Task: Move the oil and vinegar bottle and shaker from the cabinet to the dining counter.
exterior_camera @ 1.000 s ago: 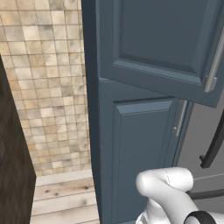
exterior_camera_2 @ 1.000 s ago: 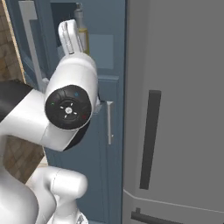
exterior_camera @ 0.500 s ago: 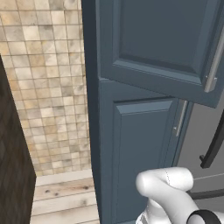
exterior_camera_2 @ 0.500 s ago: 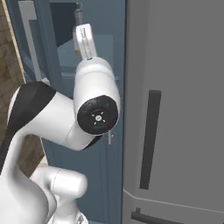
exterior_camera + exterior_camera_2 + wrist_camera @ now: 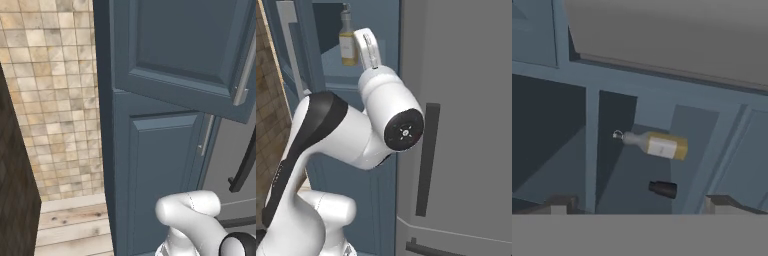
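Step in hand: reach into the open cabinet [image 5: 150, 165] for the first item; judged early in the task, nothing lifted yet.
Oil and vinegar bottle [image 5: 657, 145]: stood on the bottom shelf [image 5: 336, 70] inside the cabinet; in the right base view [image 5: 347, 42] it was upright near the shelf's front. The hand view was rolled, so there it looked laid sideways.
Shaker [image 5: 663, 189]: small and dark, on the same shelf just beside the bottle, apart from it, not touching.
Fingers [image 5: 557, 206]: both tips spread wide at the bottom of the hand view, nothing between them, well short of the shelf.
Gripper [image 5: 639, 209]: pointed at the compartment, with the bottle and shaker both lying roughly between the tips' lines of travel.
Cabinet door [image 5: 185, 45]: swung open, its grey bar handle [image 5: 245, 75] at the right edge of the left base view.
Doing it well: pick one target. The bottle looked the easier grab. Centre on its body below the neck, keep the fingers wide until they straddle it, and go in straight.
Risk: the shaker sat close enough that a wide finger could knock it over; the door frame left little side room.
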